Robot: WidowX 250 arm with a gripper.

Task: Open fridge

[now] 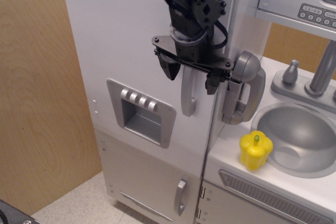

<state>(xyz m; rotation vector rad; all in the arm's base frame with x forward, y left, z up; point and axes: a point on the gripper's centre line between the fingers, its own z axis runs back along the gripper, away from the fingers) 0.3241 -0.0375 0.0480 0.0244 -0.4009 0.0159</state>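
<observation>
The fridge [126, 45] is a tall white toy cabinet filling the middle of the view. Its large door looks shut and carries a grey ice-dispenser panel [142, 113] with four buttons. A long vertical silver handle [188, 95] runs down the door's right side. My black gripper [191, 75] comes in from the top. It is open, with one finger [169, 67] left of the handle and the other to its right, so the handle's upper part sits between them. I cannot tell whether the fingers touch the handle.
A smaller lower door with a short silver handle [180, 196] sits below. A grey toy phone [243, 86] hangs on the fridge's right side. A yellow pepper [255, 149] stands on the counter by the sink [299, 135]. A wooden wall [37, 98] is at the left.
</observation>
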